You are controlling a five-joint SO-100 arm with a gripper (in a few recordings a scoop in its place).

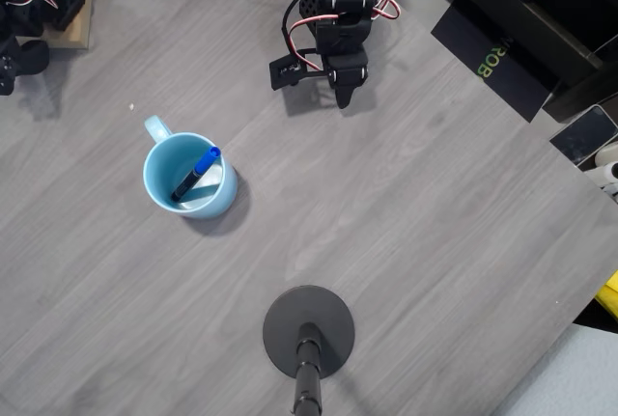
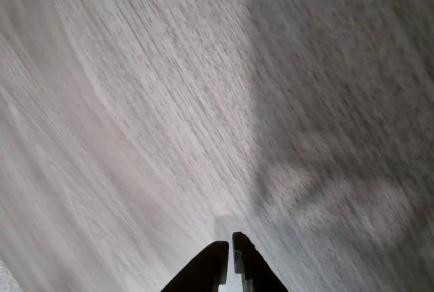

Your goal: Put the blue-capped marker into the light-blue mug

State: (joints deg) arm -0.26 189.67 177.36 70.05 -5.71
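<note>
Blue-capped, the marker (image 1: 197, 173) leans inside the mug (image 1: 220, 200), cap up against the rim, left of the table's (image 1: 406, 242) middle, handle toward the far edge. Well apart, the gripper (image 1: 344, 97) hangs by the far edge; in the wrist view its tips (image 2: 230, 255) sit together, holding nothing, over bare wood

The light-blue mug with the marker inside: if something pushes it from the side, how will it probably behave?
The mug looks wide and low with glossy walls, so it would probably slide on the smooth table rather than tip. The marker leans against the rim, so it may rattle or shift. It looks ceramic, so likely fragile.
</note>
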